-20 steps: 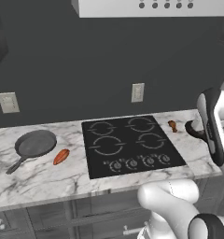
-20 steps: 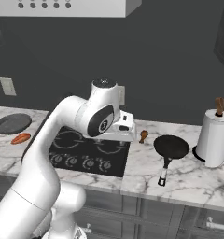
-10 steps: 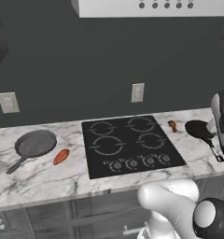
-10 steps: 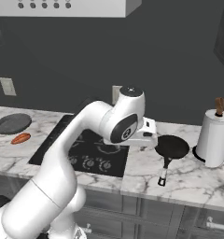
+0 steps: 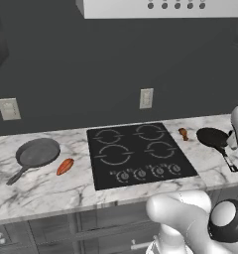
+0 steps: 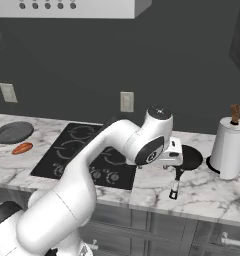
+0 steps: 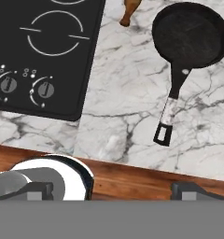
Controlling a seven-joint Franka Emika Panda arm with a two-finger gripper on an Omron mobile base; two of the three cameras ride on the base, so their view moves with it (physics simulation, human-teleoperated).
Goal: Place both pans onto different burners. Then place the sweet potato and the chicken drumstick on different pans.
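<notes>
The tool (image 7: 109, 189) hangs released with its jaws spread wide, grasping nothing, above the front edge of the marble surface (image 7: 123, 112). In the hand view the black pan (image 7: 191, 32) lies at upper right, handle pointing down, with the chicken drumstick (image 7: 130, 9) at top centre beside the cooktop (image 7: 39, 56). In the left base view the grey pan (image 5: 36, 153) and sweet potato (image 5: 65, 166) lie at centre left.
</notes>
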